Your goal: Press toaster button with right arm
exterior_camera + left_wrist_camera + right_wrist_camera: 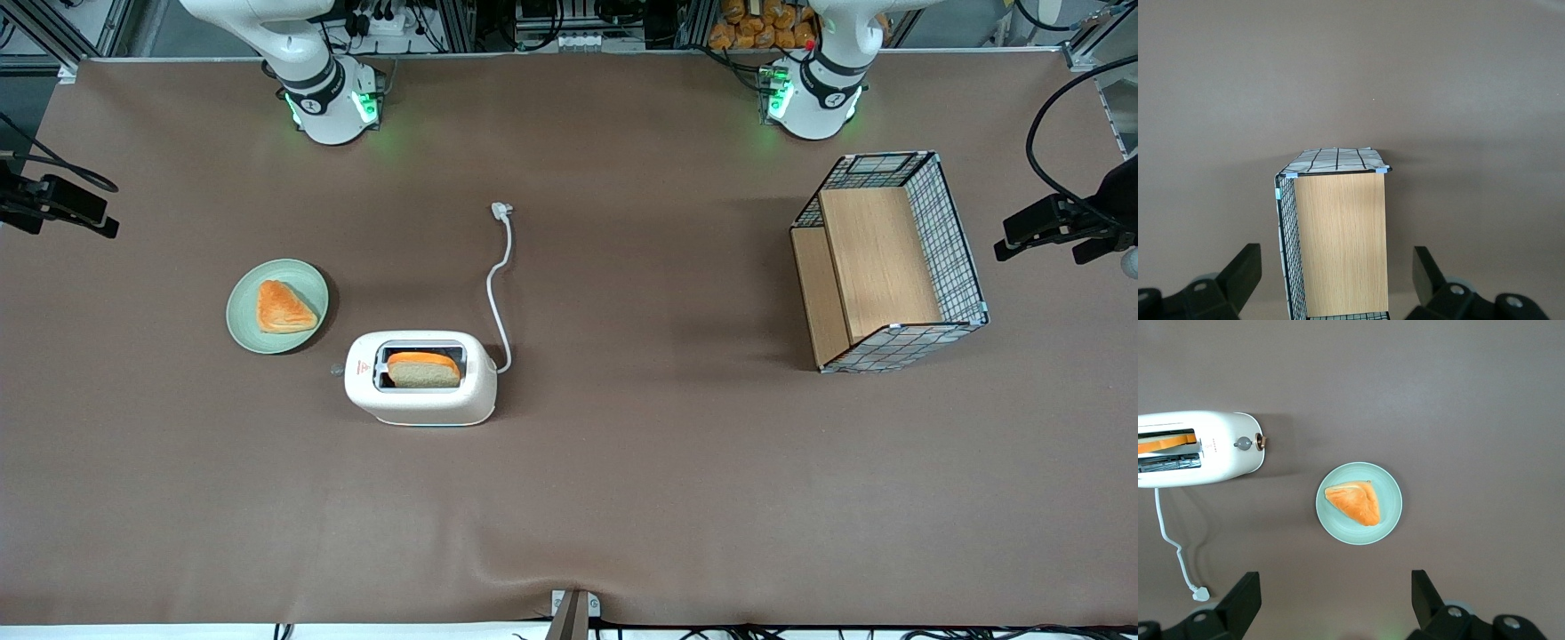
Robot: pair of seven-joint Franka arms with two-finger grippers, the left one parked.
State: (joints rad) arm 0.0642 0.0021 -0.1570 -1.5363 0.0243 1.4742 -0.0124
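Observation:
The cream-white toaster (420, 391) stands on the brown table with a slice of bread (424, 369) in its slot. It also shows in the right wrist view (1218, 463). The toaster button (1243, 443), a small round grey knob, sits at the toaster's end that faces the green plate. My right gripper (1335, 581) hangs high above the table, open and empty, well apart from the toaster and the button. The right arm's base (329, 98) shows in the front view; the gripper itself is at the left edge of that view.
A green plate (244, 331) with an orange pastry (283, 308) lies beside the toaster's button end. The white cord and plug (501, 211) trail from the toaster, farther from the front camera. A wire basket with wooden boards (889, 267) stands toward the parked arm's end.

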